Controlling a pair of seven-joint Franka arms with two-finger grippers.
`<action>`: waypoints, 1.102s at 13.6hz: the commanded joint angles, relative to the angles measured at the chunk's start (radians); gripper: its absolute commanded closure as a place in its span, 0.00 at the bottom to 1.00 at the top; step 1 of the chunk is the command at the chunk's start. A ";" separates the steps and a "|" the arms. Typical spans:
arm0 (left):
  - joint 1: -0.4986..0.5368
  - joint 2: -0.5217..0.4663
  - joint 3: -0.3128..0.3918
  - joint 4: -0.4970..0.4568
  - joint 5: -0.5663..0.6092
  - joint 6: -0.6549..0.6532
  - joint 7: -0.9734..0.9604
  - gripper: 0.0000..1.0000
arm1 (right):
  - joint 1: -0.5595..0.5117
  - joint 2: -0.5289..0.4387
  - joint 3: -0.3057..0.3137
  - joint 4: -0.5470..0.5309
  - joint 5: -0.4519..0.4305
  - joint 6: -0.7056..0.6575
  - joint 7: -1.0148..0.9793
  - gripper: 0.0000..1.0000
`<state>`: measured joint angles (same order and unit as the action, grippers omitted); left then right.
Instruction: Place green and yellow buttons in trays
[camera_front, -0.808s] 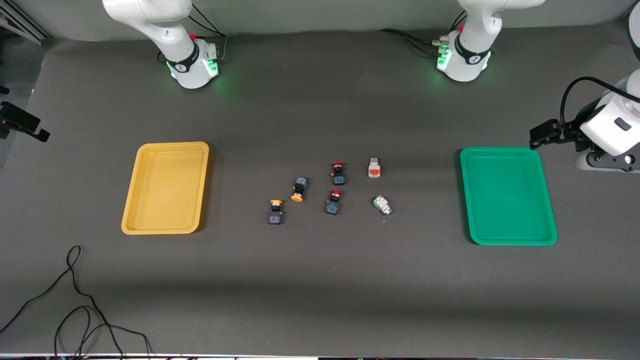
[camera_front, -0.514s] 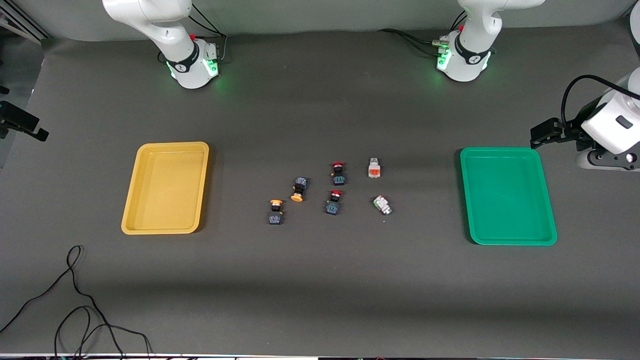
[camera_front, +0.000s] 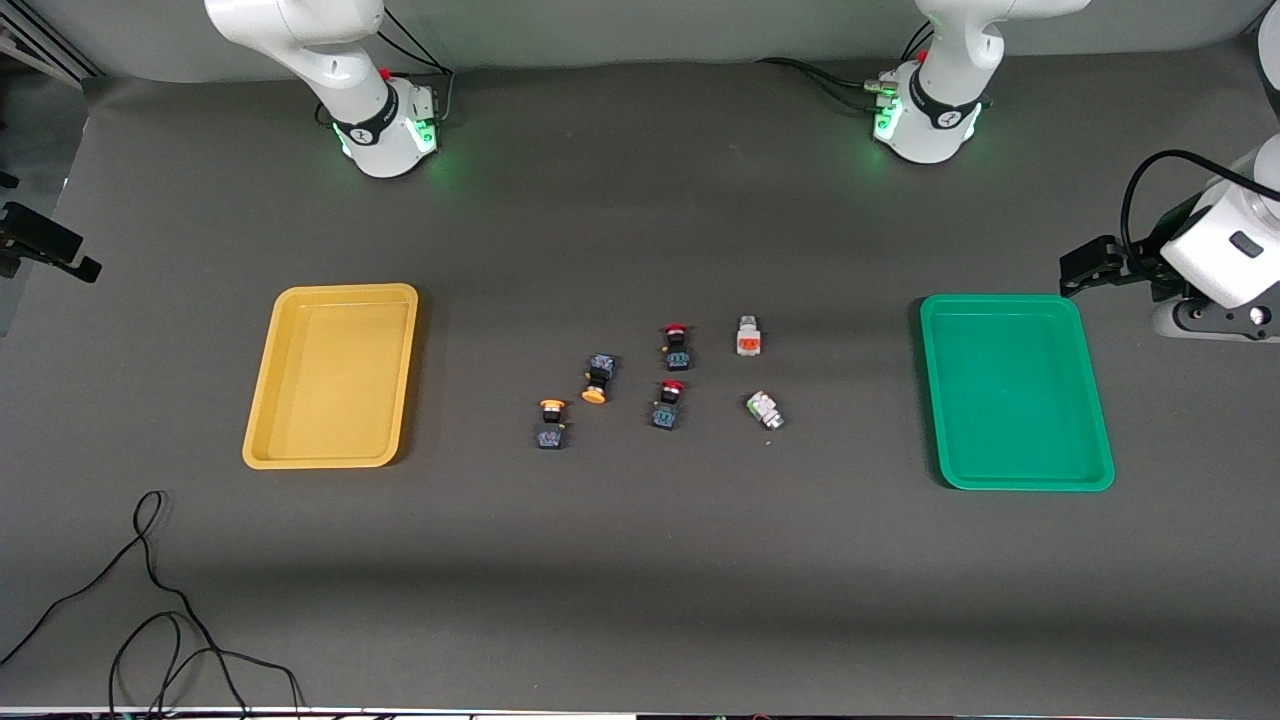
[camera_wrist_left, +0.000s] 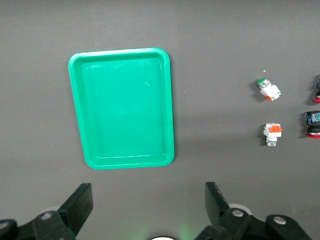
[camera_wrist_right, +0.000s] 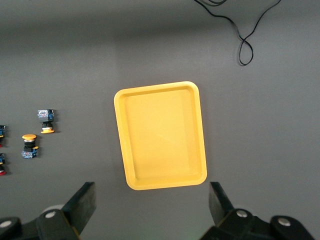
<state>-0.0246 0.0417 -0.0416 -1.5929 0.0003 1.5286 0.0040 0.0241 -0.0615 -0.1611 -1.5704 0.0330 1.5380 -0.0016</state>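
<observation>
Both hands barely shifted; yellow tray (camera_front: 330, 376) and green tray (camera_front: 1015, 392) hold nothing.

Both white robot arms (camera_front: 330, 50) run off the top edge of the front view, so only their bases and lowest links show. The right pincer (camera_front: 45, 248) is a dark stub at mid-height on the frame's edge, the rest outside. In the left wrist view the left pincer (camera_wrist_left: 147, 200) is cut by the frame's edge, and two red-capped dark buttons (camera_wrist_left: 314, 122) are sliced by another edge. A thin black cable (camera_front: 150, 600) leaves the front view's lower edge.
</observation>
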 joint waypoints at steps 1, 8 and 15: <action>-0.012 -0.028 -0.003 -0.054 0.015 0.024 -0.001 0.00 | 0.007 0.009 -0.005 0.021 -0.010 -0.015 -0.009 0.00; -0.239 -0.026 -0.017 -0.125 0.003 0.102 -0.275 0.00 | 0.007 0.014 -0.005 0.024 -0.012 -0.015 -0.020 0.00; -0.563 -0.025 -0.018 -0.191 -0.006 0.201 -0.614 0.00 | 0.007 0.052 -0.005 0.024 -0.013 -0.015 -0.023 0.00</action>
<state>-0.5246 0.0421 -0.0803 -1.7466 -0.0049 1.6917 -0.5360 0.0248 -0.0292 -0.1618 -1.5704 0.0330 1.5334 -0.0036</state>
